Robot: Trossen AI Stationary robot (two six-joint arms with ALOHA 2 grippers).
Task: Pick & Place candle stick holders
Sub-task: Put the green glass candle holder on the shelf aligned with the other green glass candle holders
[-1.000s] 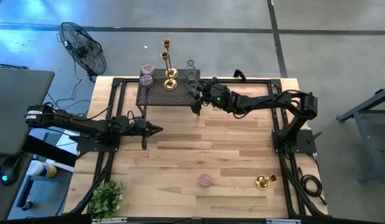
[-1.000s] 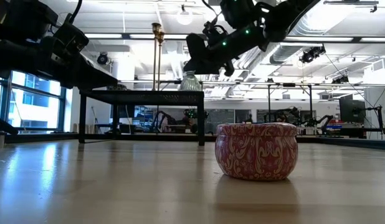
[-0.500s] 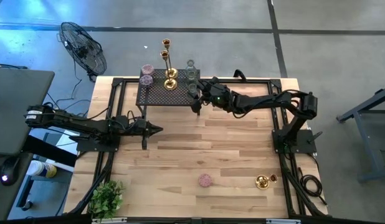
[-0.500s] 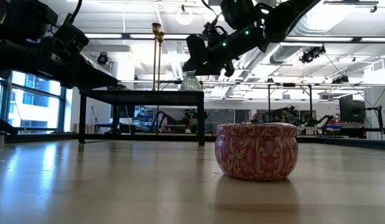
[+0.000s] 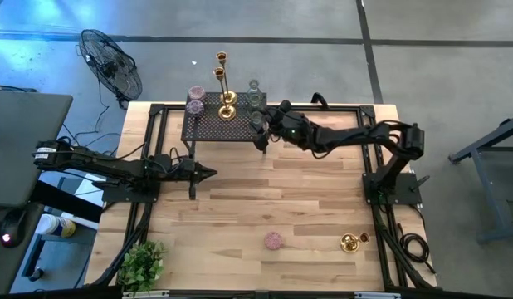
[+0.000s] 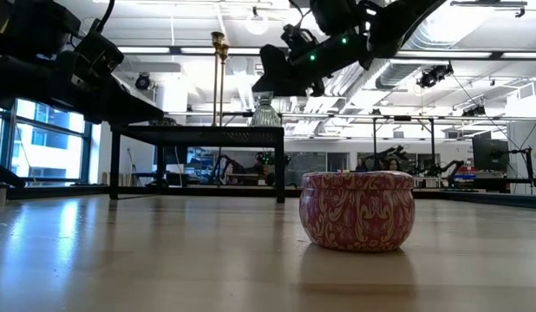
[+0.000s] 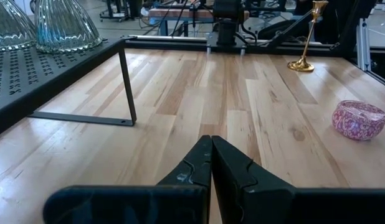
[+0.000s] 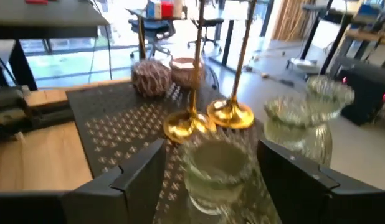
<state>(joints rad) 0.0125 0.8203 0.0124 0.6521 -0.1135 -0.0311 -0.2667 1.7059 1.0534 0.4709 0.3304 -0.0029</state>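
Bright, even overhead light washes my wooden table [image 5: 306, 199]; shadows under me are soft and short. Ceiling lamps [image 6: 257, 23] glare in the low view. My right wrist view is smeared, perhaps motion blur; far windows blow out white.

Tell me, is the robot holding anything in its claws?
No. The right claw is open, its fingers on either side of a glass holder on the rack, not clamped. The left claw is shut on nothing.

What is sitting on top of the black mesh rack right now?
On the rack: two tall gold candlesticks, two pink round holders and pale-green glass holders. The right gripper, fingers open, straddles one glass holder, partly covering it from above.
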